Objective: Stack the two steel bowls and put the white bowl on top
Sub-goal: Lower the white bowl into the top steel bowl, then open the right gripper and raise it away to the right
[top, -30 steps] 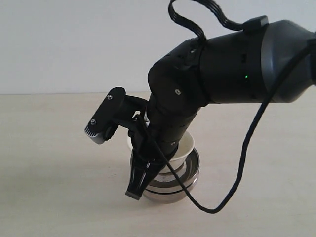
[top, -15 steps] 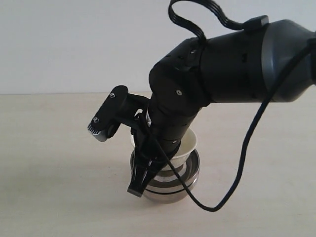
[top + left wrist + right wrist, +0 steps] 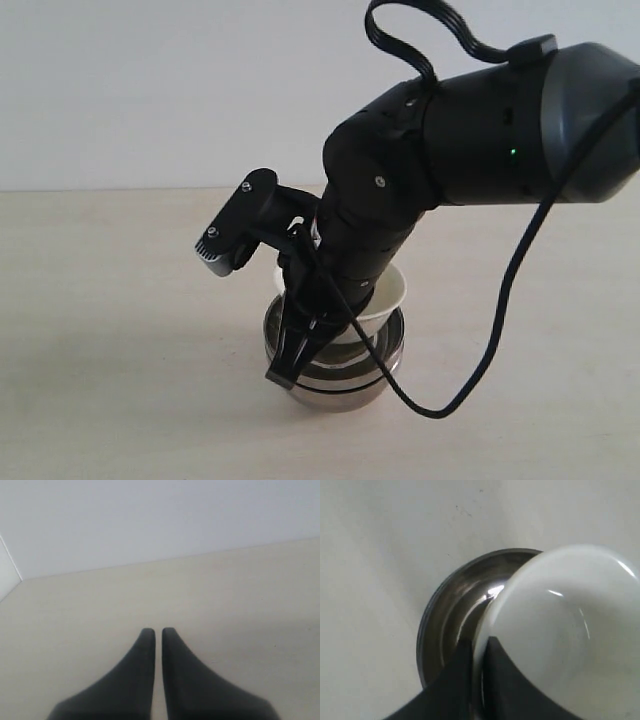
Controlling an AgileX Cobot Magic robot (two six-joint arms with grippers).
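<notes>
Two steel bowls (image 3: 350,385) stand nested on the table, the shiny inside of the upper one (image 3: 452,610) showing in the right wrist view. The white bowl (image 3: 392,293) hangs tilted with its bottom inside their rim, off-centre over them (image 3: 560,630). My right gripper (image 3: 290,365) points down at the stack's left side, shut on the white bowl's rim (image 3: 479,642), one finger inside and one outside. Whether the white bowl touches the steel I cannot tell. My left gripper (image 3: 157,630) is shut on nothing above bare table, and it does not show in the exterior view.
The pale table (image 3: 110,330) stretches flat around the stack to a plain wall behind. A black cable (image 3: 480,370) loops down from the right arm and back up to its gripper, in front of the bowls.
My right gripper has moved right and a little up, carrying the white bowl with it over the steel bowls. The steel bowls have stayed put.
</notes>
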